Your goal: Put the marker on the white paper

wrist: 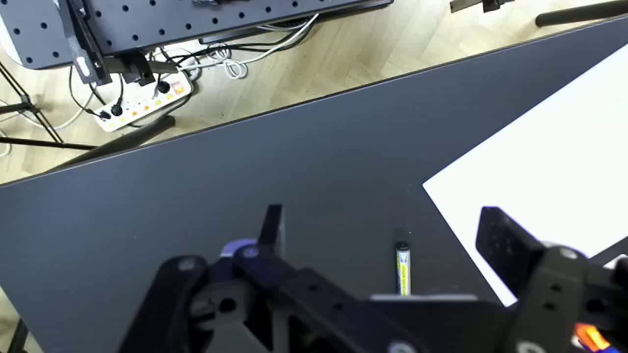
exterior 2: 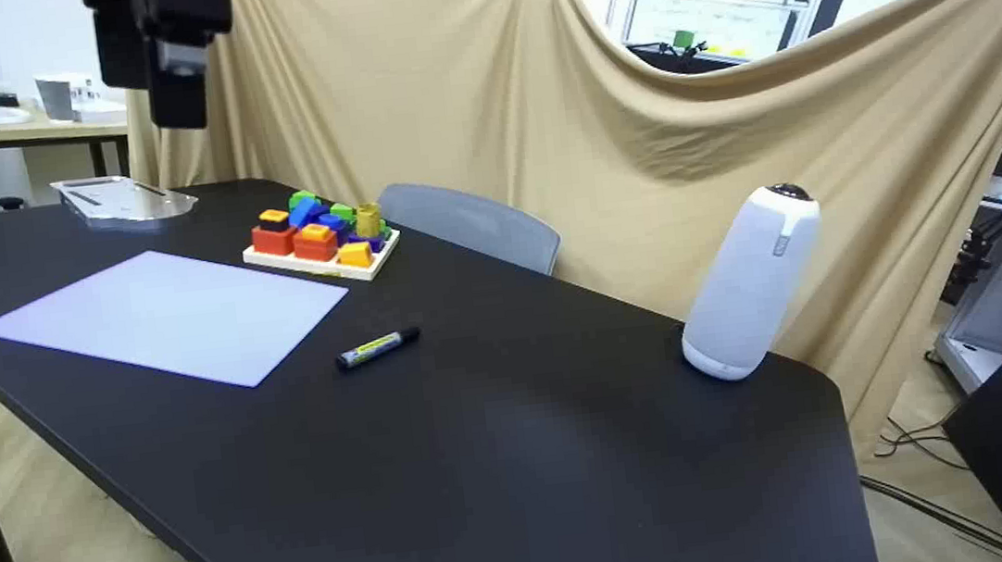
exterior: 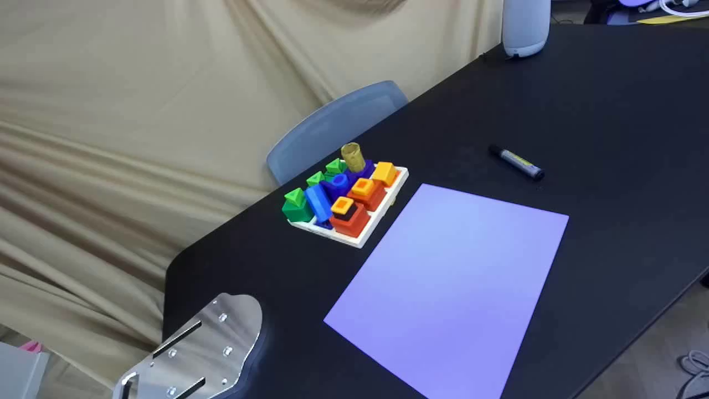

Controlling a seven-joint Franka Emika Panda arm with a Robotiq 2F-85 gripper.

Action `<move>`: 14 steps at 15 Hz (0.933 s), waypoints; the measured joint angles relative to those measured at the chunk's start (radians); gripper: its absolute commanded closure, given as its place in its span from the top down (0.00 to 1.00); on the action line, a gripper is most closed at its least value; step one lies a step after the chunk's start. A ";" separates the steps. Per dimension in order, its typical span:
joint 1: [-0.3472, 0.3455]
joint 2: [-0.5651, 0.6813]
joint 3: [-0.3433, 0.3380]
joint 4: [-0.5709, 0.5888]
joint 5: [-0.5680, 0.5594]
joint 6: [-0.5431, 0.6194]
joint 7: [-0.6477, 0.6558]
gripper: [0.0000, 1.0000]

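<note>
so yeah, the marker (exterior: 517, 162) is just lying on the black counter (exterior: 620, 122) near one edge of the white paper (exterior: 454, 282), off it, and the end effector (wrist: 382, 214) hangs above, jaws wide apart.

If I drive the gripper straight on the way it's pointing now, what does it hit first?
Probably the table, near the marker: the gripper points down with its jaws open. Depth is unclear, so the line could run onto the marker instead.

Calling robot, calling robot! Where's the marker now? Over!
Pincer open, empty. Marker on table, off the white paper. Block tray nearby, not between those two.
</note>
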 measured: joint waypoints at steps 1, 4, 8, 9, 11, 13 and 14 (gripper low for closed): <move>0.000 0.000 0.000 0.000 0.000 -0.001 0.000 1.00; 0.000 0.002 0.000 0.000 0.000 -0.001 0.000 1.00; 0.000 0.003 0.000 0.000 0.000 -0.001 0.000 1.00; 0.000 0.003 0.000 0.000 0.000 -0.001 0.000 1.00; 0.000 0.003 0.000 0.000 0.000 -0.001 0.000 1.00; 0.000 0.004 0.000 0.000 0.000 0.001 -0.001 1.00; 0.000 0.008 0.000 0.001 0.000 0.011 -0.001 1.00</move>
